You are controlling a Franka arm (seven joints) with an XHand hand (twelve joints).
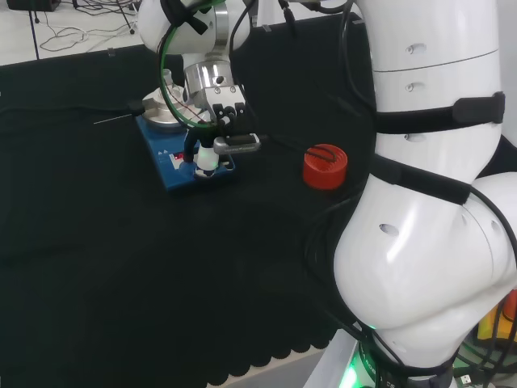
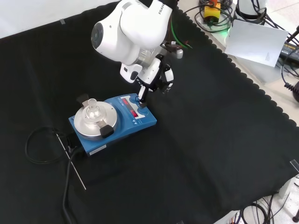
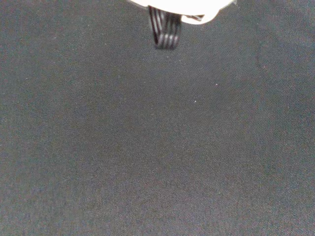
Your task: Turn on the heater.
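Black cloth [image 2: 196, 154] runs bare across the middle and right of the near half of the table in my front view, so I have nothing to avoid there. At the left of that view, a cable [image 2: 39, 149] loops on the cloth and a thin rod [image 2: 70, 158] lies beside it, both leading to the heater [image 2: 112, 123], a blue box with a round metal plate [image 2: 96, 119] on top and a small glass flask [image 2: 92, 108] on the plate. Its control face, with a red strip [image 2: 132, 106], is the end toward the arm.

Right at that end I see the hand [image 2: 156, 77] hanging under the white link, one of the fingers [image 2: 141, 93] stretched straight down with its tip at or just above the panel's corner; whether it touches I cannot tell. The rest of the fingers look curled back, holding nothing.

From the head view the same picture: the hand [image 1: 220, 109] stands over the near end of the heater [image 1: 182, 158], one finger down at the controls. So the switch lies directly under that tip, and I judge the next move to be a short straight press downward, no sideways travel.

Farther right in the head view, a red ring [image 1: 325, 166] sits well apart.
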